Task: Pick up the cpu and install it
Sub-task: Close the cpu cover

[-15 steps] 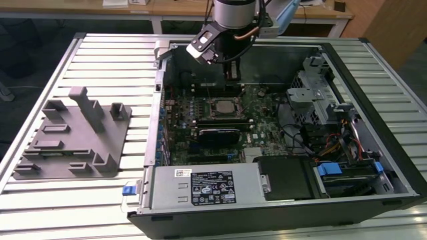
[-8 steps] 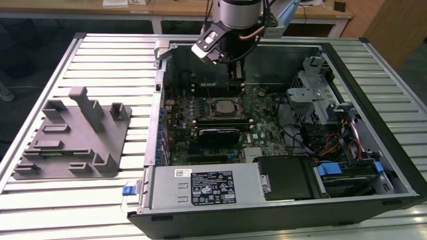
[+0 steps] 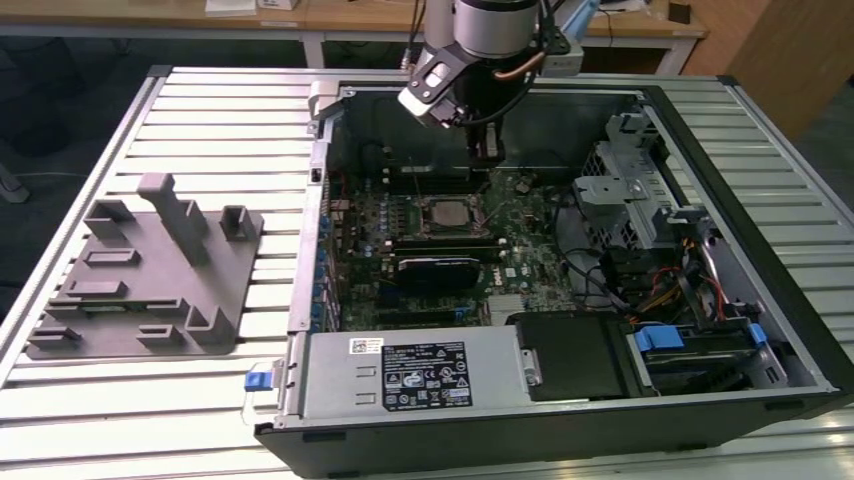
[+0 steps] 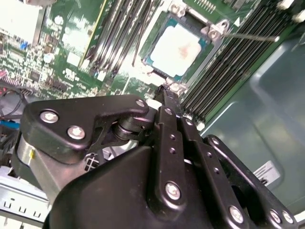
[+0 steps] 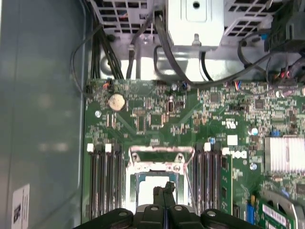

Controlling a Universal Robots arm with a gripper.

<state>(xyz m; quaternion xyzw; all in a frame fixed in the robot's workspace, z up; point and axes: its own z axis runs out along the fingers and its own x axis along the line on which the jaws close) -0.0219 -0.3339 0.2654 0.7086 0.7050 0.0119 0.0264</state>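
While the grey tray sits toward the surface's edge at the exterior view's left, the cpu lies in the motherboard socket inside the open computer case, so placing looks done. The pincer hangs just over it, pinched narrow and holding nothing. Wooden desks line the room behind.

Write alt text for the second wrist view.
The cpu lies in the socket on the green motherboard, silvery top up. The black gripper, shut and holding nothing, has its tip just beside the socket. Memory slots run along two sides of the socket.
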